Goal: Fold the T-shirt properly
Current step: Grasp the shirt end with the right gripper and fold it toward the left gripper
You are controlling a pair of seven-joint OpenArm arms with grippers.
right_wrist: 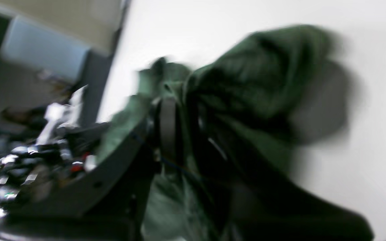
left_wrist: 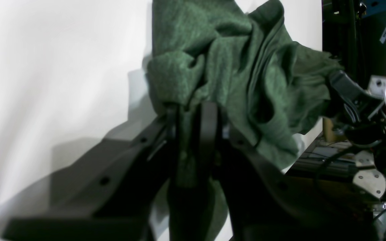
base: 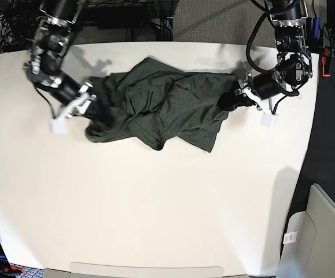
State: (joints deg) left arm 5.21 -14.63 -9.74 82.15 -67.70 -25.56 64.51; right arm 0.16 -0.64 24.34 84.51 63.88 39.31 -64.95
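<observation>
The dark olive-green T-shirt (base: pixel 161 104) lies crumpled on the white table (base: pixel 155 202), stretched between my two arms. In the base view my left gripper (base: pixel 229 99) holds its right end and my right gripper (base: pixel 95 109) holds its left end. The left wrist view shows the left gripper (left_wrist: pixel 191 115) shut on a fold of the T-shirt (left_wrist: pixel 226 57), with the right gripper (left_wrist: pixel 345 92) gripping the cloth at the far side. The right wrist view is blurred, but the right gripper (right_wrist: pixel 179 117) is shut on the bunched T-shirt (right_wrist: pixel 266 73).
The table's right edge (base: pixel 313 133) borders a dark floor, where a pale grey box (base: pixel 320 237) stands at the lower right. Cables and arm bases (base: pixel 126 14) crowd the far edge. A small white tag (base: pixel 58 125) hangs by the right arm.
</observation>
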